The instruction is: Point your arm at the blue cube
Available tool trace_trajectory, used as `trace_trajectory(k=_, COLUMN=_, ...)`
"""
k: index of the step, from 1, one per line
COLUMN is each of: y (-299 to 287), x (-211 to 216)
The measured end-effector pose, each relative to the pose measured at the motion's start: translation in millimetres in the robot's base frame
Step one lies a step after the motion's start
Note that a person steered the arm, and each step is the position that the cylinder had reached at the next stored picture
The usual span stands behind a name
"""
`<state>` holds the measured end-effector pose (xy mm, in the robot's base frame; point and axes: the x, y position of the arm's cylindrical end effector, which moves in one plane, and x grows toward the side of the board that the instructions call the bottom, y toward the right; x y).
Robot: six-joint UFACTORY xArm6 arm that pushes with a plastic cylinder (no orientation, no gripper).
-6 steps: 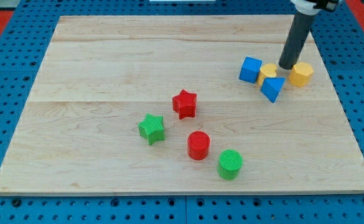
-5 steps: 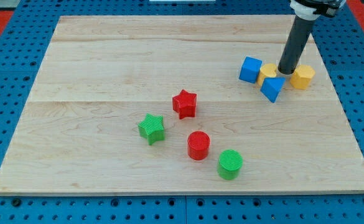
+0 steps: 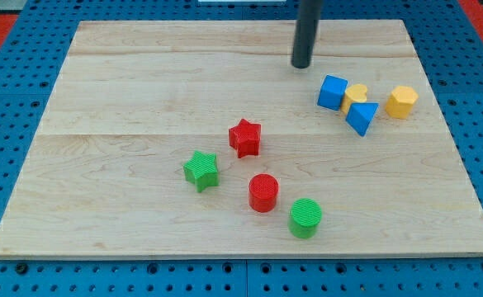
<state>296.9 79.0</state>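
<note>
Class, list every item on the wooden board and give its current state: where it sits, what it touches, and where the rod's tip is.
my tip: above-left of the blue cube, touching nothing
blue cube: flat, against the small yellow block
small yellow block: wedged between both blue blocks
blue wedge: touching the small yellow block
yellow block: alone
red star: alone
green star: alone
red cylinder: upright
green cylinder: upright

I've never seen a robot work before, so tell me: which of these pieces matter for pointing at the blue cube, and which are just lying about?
Belong to the job:
blue cube
my tip, up-left of it, apart

Just lying about:
blue triangular block
two yellow blocks
red star
red cylinder
green star
green cylinder
</note>
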Motion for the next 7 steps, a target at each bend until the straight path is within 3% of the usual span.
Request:
trace_trajectory(k=2, y=12, x=19)
trace_trajectory(k=7, y=3, x=3)
